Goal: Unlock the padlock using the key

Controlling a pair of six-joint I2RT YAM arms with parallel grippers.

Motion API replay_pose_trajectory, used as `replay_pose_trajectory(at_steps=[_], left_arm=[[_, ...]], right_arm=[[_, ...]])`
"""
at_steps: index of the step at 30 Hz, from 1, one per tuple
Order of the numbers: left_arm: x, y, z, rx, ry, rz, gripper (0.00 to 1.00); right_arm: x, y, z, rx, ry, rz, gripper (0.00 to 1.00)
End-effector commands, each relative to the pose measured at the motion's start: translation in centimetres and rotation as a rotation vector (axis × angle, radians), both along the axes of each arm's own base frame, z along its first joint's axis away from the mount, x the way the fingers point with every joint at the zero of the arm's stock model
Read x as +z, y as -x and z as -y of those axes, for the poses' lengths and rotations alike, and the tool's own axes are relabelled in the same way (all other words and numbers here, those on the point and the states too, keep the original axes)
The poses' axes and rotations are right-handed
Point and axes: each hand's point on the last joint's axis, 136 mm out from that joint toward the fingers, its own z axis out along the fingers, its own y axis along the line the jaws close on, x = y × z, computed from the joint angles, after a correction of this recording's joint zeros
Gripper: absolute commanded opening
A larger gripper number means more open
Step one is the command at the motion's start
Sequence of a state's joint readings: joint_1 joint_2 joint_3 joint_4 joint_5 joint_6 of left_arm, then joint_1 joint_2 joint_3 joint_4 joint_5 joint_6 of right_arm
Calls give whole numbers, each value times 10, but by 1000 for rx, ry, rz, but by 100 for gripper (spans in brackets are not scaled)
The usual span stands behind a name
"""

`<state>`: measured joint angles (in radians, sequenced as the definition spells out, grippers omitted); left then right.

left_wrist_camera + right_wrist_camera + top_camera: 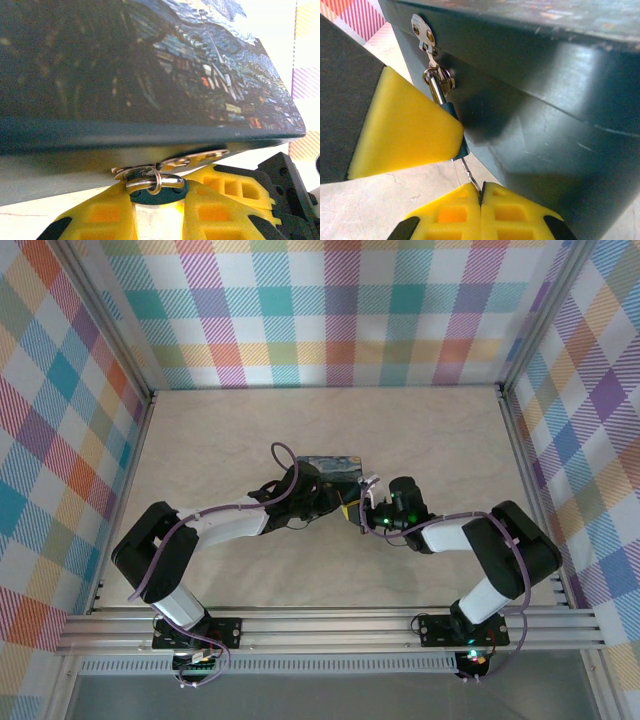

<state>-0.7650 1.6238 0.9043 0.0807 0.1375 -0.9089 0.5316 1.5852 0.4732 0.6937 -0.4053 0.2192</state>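
Blue padlock (455, 117): hangs by its silvery shackle (436, 87) from the hasp (422, 30) on the front wall of the dark painted tin (545, 100), which sits on the desk (380, 205).
Left tool (159, 206): pinching the padlock body from both sides.
Right tool (481, 200): tips pressed together on the thin key (470, 174).
Key vs lock: the shaft runs from the right tool straight up to the lock's lower end. Whether it's seated in the keyhole, we can't tell.
Long axis: hasp down toward the right tool, with the key roughly in line.
Nearer arm: both are right there, but we reckon the right one does the push and twist.
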Motion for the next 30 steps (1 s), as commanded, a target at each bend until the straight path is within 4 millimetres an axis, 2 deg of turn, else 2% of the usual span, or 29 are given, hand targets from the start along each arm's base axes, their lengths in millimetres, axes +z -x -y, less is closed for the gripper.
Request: replay_pose_trajectory(at_steps=[1, 9, 25, 30], left_arm=[[1, 30, 18, -118, 51, -61, 13], [-1, 30, 20, -121, 52, -67, 13], [-2, 31, 23, -124, 56, -72, 12], [-2, 30, 23, -121, 57, -71, 12]], right_arm=[[33, -25, -3, -64, -62, 122, 0], [47, -28, -10, -65, -104, 141, 0], [90, -36, -25, -58, -181, 217, 0], [72, -32, -17, -80, -132, 196, 0]])
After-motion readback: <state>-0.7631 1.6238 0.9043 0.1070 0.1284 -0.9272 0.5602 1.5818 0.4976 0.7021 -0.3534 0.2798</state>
